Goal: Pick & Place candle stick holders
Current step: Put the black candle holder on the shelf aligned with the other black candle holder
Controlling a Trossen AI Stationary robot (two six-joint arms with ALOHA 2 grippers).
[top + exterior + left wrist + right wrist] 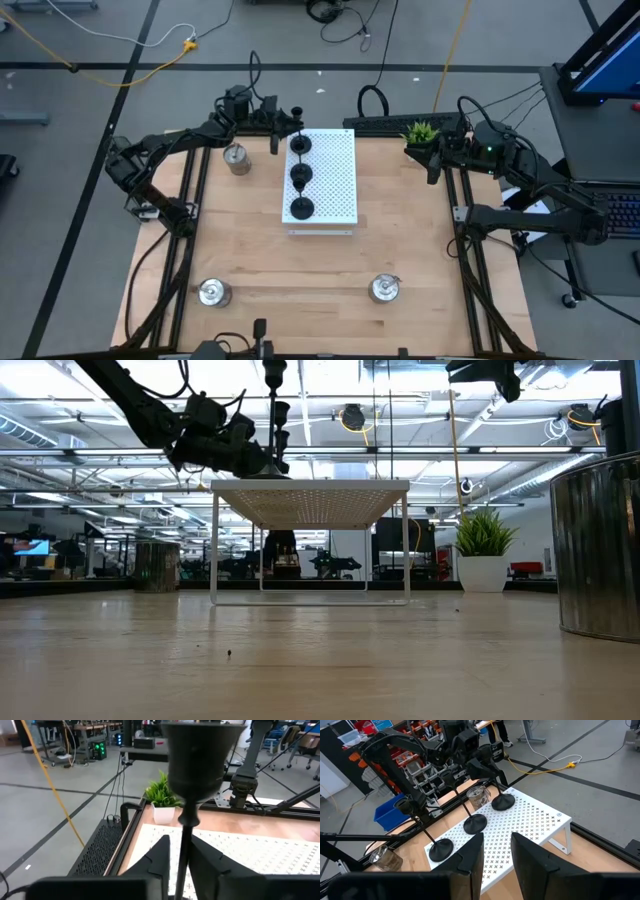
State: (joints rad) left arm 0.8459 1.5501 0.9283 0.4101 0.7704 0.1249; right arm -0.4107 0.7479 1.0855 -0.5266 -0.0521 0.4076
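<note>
Three black candle stick holders, each a round base under a thin upright stem, stand in a row on the white perforated rectangular board: the far one, the middle one and the near one. The left tool sits at the board's far left corner with its fingers flanking the far holder's stem, parted narrowly; whether they grip or merely bracket the stem cannot be told. The chief hazard is a topple: a tall stem on a small base, so a finger dragging sideways on withdrawal could tip it into the middle holder or off the board's edge. Three squat shiny silver holders rest on the wooden bench, one beside the left arm and two near the front edge. The right tool waits by the small green potted plant, fingers slightly apart and empty.
</note>
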